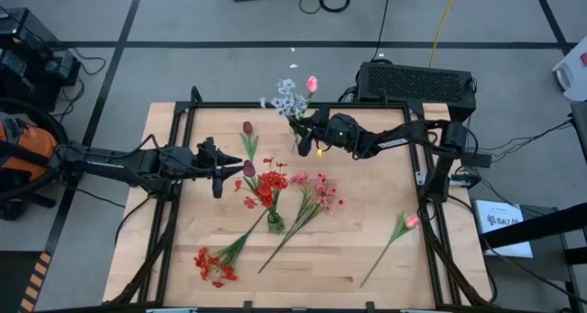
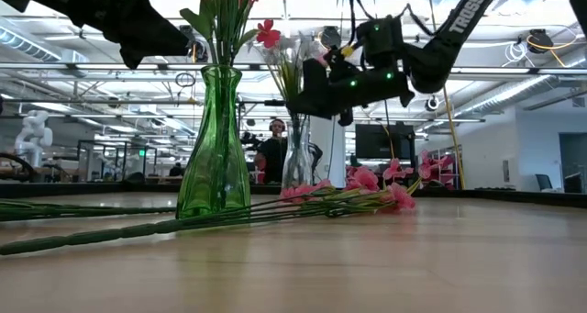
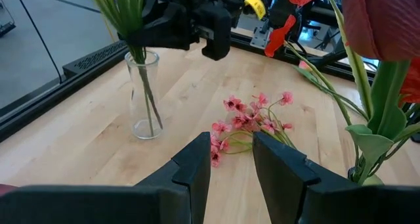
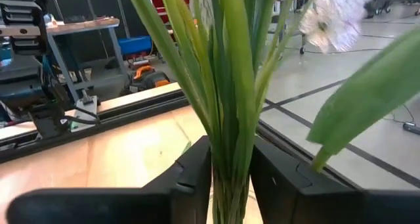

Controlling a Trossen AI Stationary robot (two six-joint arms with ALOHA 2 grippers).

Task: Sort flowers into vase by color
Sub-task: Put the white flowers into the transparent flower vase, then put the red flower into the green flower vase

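A clear glass vase (image 3: 146, 96) stands near the far edge and holds a whitish-lavender spray (image 1: 288, 97) and a pink tulip (image 1: 312, 83). My right gripper (image 1: 303, 125) is shut on their stems just above the vase mouth. A green vase (image 2: 213, 148) at mid-table holds red clusters (image 1: 268, 186) and one dark maroon tulip (image 1: 249, 169). My left gripper (image 1: 235, 171) hovers open and empty just left of the green vase. A pink spray (image 1: 316, 194), a red cluster (image 1: 213, 265), a pink tulip (image 1: 409, 223) and a dark maroon tulip lie flat on the table. My right gripper pinches the bundle of green stems (image 4: 230, 145) between its two fingers (image 4: 193, 175), a little above the clear vase's mouth. The fingers come in level from the table's right side, across the stems. The stems stand upright with their lower ends inside the vase.
Black frame rails (image 1: 275, 105) run around the wooden table (image 1: 367, 166). A black box (image 1: 417, 82) sits beyond the far right corner. The pink spray's long stem (image 2: 138, 226) lies across the near part of the table. A person (image 2: 272, 152) stands in the room behind.
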